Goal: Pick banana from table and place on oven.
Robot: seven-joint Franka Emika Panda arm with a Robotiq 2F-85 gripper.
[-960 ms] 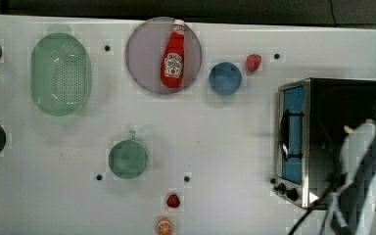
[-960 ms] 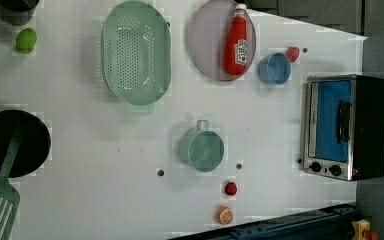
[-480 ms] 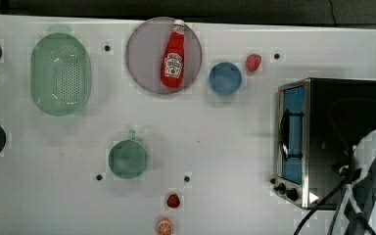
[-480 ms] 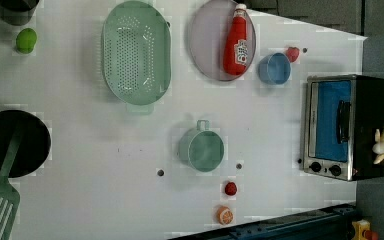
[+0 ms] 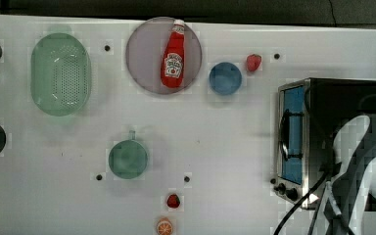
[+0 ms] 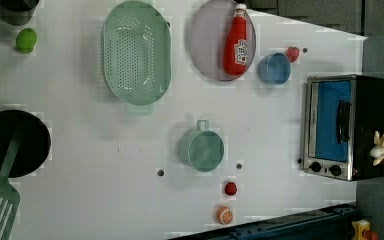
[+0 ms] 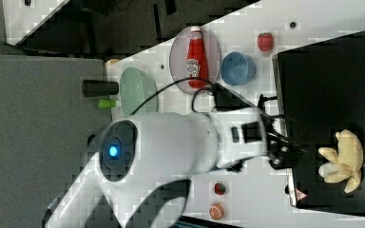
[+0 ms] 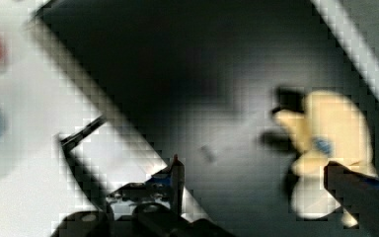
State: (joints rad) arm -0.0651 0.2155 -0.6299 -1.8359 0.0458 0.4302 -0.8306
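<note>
The banana (image 7: 343, 161), a pale yellow bunch, lies on the black top of the oven (image 7: 328, 85) near the right view's right edge. In the left view the banana (image 6: 382, 147) rests at the far edge of the oven (image 6: 330, 125), which stands on the white table (image 6: 105, 150). My gripper (image 8: 256, 173) is open over the oven's top, its jaws wide apart. One fingertip (image 8: 176, 173) is well clear of the banana (image 8: 325, 143); the other finger overlaps the fruit's edge. In the top view my arm (image 5: 367, 161) covers part of the oven (image 5: 298, 132).
On the table (image 5: 225, 137) are a ketchup bottle (image 5: 173, 58) on a grey plate, a blue bowl (image 5: 225, 78), a green colander (image 5: 60, 73), a green cup (image 5: 128, 158), strawberries (image 5: 253, 62) and an orange slice (image 5: 164, 226). A black pan and green spatula (image 6: 0, 200) lie at the left view's left.
In the left view the banana came down along the oven's far edge and now rests there. In the top view my arm shifted slightly toward the top.
</note>
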